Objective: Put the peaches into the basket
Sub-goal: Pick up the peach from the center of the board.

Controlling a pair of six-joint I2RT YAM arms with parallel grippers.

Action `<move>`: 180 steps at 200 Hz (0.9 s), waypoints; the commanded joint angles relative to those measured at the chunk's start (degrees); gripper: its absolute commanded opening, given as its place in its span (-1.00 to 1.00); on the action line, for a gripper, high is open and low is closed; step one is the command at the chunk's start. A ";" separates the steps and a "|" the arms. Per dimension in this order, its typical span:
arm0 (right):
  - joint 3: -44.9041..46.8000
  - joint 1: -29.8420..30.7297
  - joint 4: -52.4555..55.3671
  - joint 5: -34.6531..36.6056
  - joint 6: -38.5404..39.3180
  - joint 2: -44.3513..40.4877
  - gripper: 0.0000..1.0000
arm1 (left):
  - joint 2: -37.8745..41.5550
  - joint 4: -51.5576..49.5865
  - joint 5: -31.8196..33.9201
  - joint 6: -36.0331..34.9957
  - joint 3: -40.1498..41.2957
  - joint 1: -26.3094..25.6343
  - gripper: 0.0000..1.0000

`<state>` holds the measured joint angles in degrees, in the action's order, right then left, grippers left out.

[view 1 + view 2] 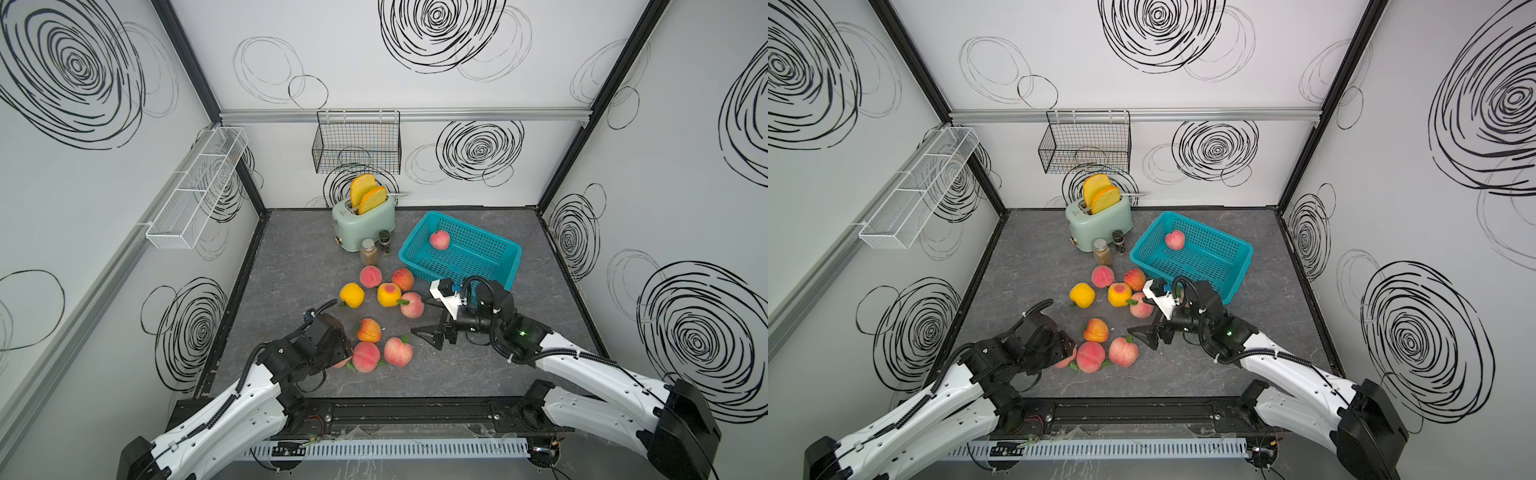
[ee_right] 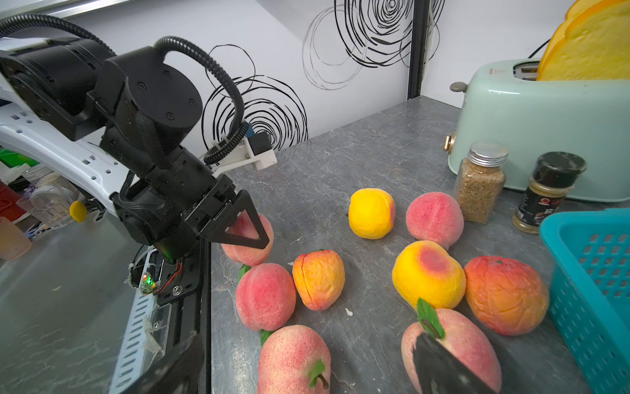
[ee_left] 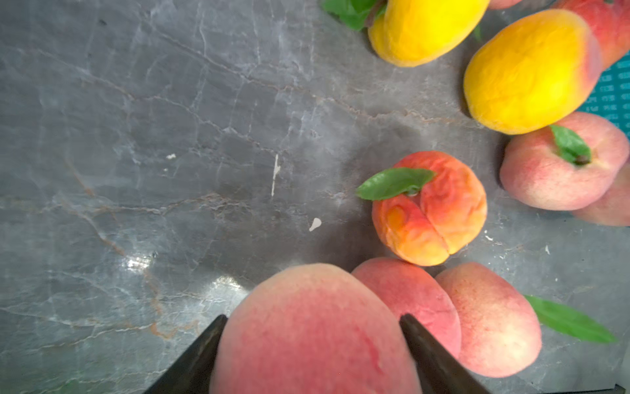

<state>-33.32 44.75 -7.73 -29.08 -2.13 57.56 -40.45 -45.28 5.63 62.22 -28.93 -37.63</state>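
Clamping 1 pink peach (image 3: 306, 344) w/ left tool (image 3: 312, 319), jaws half-shut; right tool (image 1: 418, 315) wide open, empty.

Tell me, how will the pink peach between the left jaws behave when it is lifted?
The pink peach is round, so it probably rolls if released. Its matte, fuzzy-looking skin likely grips well. The wrinkled orange peach nearby hints at soft foam: probably light and squeezable.
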 commanded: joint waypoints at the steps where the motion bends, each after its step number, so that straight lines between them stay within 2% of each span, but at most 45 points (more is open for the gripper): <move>1: -1.06 -0.27 0.17 0.08 0.53 1.33 0.99 | 0.21 -1.48 3.89 -2.84 -2.95 -0.32 0.39; 40: -2.38 -0.28 1.62 1.57 0.67 2.53 0.99 | -1.08 2.57 2.72 -7.04 -5.89 -0.43 0.35; 113: -4.61 -0.28 5.60 3.56 0.53 1.22 0.99 | -2.05 17.36 0.15 -10.20 -4.82 -3.43 0.37; 134: -4.13 -0.45 5.79 4.47 0.58 0.07 0.99 | -3.64 23.52 -0.37 -11.04 -4.57 -5.11 0.38; 180: -3.43 -0.89 5.01 1.16 0.80 -2.69 0.99 | -12.11 34.63 -3.80 -16.20 -7.80 -7.32 0.40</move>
<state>-36.67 44.10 -2.96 -26.04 -2.13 57.30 -49.04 -19.94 3.66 50.02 -33.58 -44.01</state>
